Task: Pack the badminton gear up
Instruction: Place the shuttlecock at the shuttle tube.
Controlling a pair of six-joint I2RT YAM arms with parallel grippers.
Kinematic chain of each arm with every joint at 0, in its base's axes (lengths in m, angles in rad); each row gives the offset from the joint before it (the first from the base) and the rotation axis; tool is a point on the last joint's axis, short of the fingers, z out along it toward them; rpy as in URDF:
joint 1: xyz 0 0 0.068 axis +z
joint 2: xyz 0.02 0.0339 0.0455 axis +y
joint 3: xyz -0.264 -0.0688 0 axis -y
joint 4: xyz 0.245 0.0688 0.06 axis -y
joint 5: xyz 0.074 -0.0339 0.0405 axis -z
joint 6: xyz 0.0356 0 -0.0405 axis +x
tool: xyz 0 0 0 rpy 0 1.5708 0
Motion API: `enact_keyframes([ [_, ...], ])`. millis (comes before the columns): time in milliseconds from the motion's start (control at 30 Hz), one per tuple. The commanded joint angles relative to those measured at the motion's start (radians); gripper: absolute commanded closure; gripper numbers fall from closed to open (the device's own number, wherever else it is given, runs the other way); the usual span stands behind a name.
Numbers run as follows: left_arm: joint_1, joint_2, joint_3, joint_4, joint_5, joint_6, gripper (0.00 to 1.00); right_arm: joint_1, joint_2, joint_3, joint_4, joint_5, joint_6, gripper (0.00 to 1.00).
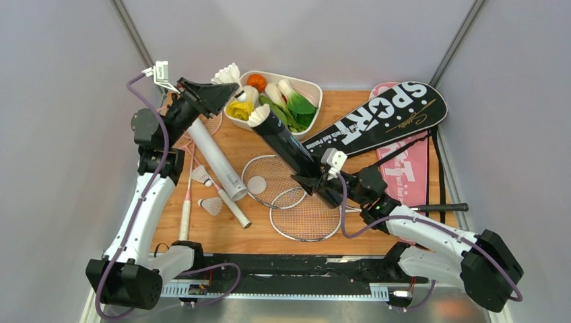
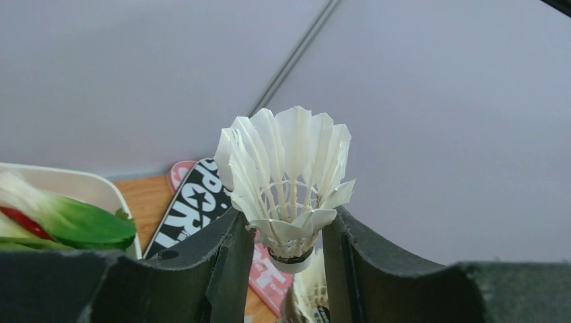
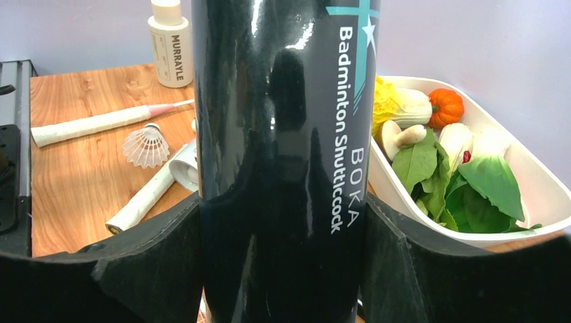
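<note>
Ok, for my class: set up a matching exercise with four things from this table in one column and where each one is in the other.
Things
1. black tube
2. white tube
3. raised shuttlecock
4. vegetables

Places
A. in the tray
B. in the left pincer
C. lying on the table
D. in the right pincer

Pairs: 1-D, 2-C, 3-B, 4-A
</note>
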State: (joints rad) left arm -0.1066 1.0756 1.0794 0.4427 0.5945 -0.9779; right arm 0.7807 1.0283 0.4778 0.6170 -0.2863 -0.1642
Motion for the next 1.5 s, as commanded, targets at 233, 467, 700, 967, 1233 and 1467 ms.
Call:
enact_keyframes([
  [233, -0.022, -0.080, -0.037, 0.170, 0.069, -0.118, 0.54, 0.022, 0.055, 0.093, 0.161, 0.031, 0.054, 0.43],
  [467, -0.040, -0.104, -0.084, 0.163, 0.074, -0.106, 0.53, 0.042, 0.071, 0.123, 0.161, 0.026, 0.048, 0.43],
  [700, -0.043, -0.116, -0.112, 0.170, 0.089, -0.107, 0.53, 0.067, 0.098, 0.149, 0.147, 0.030, 0.028, 0.43],
  [967, -0.043, -0.138, -0.103, 0.132, 0.119, -0.109, 0.50, 0.087, 0.123, 0.165, 0.158, 0.041, 0.023, 0.42],
  [1233, -0.042, -0.213, -0.066, -0.107, 0.180, 0.037, 0.29, 0.094, 0.121, 0.159, 0.188, 0.030, 0.022, 0.43],
  [1467, -0.043, -0.245, 0.034, -0.373, 0.208, 0.233, 0.22, 0.096, 0.091, 0.129, 0.234, 0.003, 0.012, 0.42],
])
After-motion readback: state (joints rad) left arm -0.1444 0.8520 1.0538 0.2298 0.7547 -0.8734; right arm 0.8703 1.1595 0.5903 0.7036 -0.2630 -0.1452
